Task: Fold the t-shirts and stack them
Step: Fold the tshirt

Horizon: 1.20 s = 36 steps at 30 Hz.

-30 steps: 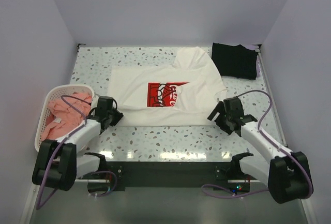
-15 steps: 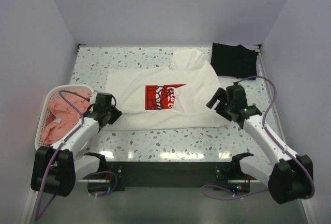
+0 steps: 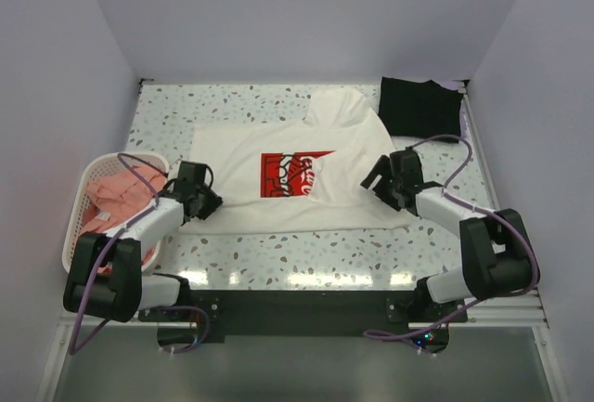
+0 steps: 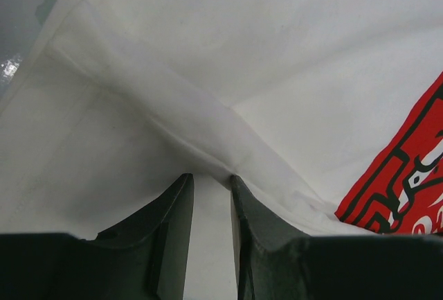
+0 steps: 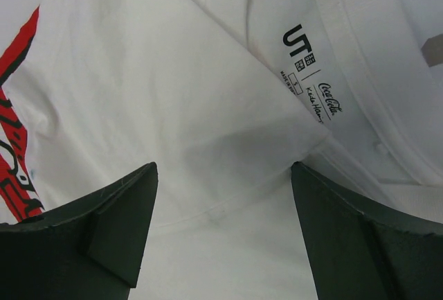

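Observation:
The white t-shirt (image 3: 246, 165) with the red-and-white chest print (image 3: 292, 171) lies flat across the middle of the table, its upper right part folded over toward the back. My left gripper (image 3: 210, 203) is at the shirt's left edge. In the left wrist view (image 4: 211, 177) the jaws are nearly closed on a raised fold of the white cloth (image 4: 277, 50). My right gripper (image 3: 374, 179) sits over the shirt's right side. In the right wrist view (image 5: 223, 168) it is wide open just above the cloth (image 5: 173, 71) near the collar label (image 5: 304, 54). The black t-shirt (image 3: 419, 108) lies folded at the back right.
A white lattice basket (image 3: 125, 156) stands at the left edge with salmon-pink t-shirts (image 3: 107, 207) inside, close beside my left arm. Walls enclose the table on three sides. Bare speckled tabletop (image 3: 306, 249) runs along the front.
My right gripper has moved back and left, from off the shirt's front right corner onto its right side. My left gripper shifted slightly inward. The shirt edges shifted a little.

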Tool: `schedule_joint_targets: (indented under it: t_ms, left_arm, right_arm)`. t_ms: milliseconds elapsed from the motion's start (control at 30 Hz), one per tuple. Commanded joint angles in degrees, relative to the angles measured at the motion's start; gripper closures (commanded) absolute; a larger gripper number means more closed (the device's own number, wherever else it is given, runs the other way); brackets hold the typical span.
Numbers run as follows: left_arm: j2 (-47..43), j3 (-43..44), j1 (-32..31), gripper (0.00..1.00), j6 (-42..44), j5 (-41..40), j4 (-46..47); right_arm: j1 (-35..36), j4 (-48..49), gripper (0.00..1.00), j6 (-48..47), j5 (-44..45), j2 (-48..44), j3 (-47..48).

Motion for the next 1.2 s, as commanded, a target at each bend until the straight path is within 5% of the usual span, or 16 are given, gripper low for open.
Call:
schedule_joint_targets:
  t_ms: [0, 400, 700, 833, 967, 1167]
  left_arm:
    - [-0.1, 0.0, -0.1, 0.67, 1.5, -0.3, 3.3]
    - [-3.5, -6.8, -0.2, 0.67, 0.3, 0.9, 3.4]
    - [-6.2, -6.4, -0.7, 0.67, 1.4, 2.7, 1.7]
    - [-7.2, 3.1, -0.7, 0.62, 2.4, 2.1, -1.7]
    - [-2.4, 16.3, -0.3, 0.56, 2.3, -3.0, -4.6]
    - [18.2, 45.2, 0.3, 0.56, 4.7, -19.4, -14.5]
  right_arm:
    - [-0.1, -0.1, 0.18, 5.7, 5.0, -3.5, -5.5]
    - [-0.2, -17.4, 0.15, 6.9, 9.3, -26.9, -13.2]
    - [-0.2, -22.6, 0.15, 5.6, 4.6, -33.9, -13.0]
    - [-0.2, -21.7, 0.15, 0.2, 2.8, -31.8, -5.1]
    - [-0.2, -18.6, 0.16, -6.6, 1.7, -20.2, 6.6]
    - [-0.2, -9.3, 0.22, -14.2, -1.4, -3.7, 24.7]
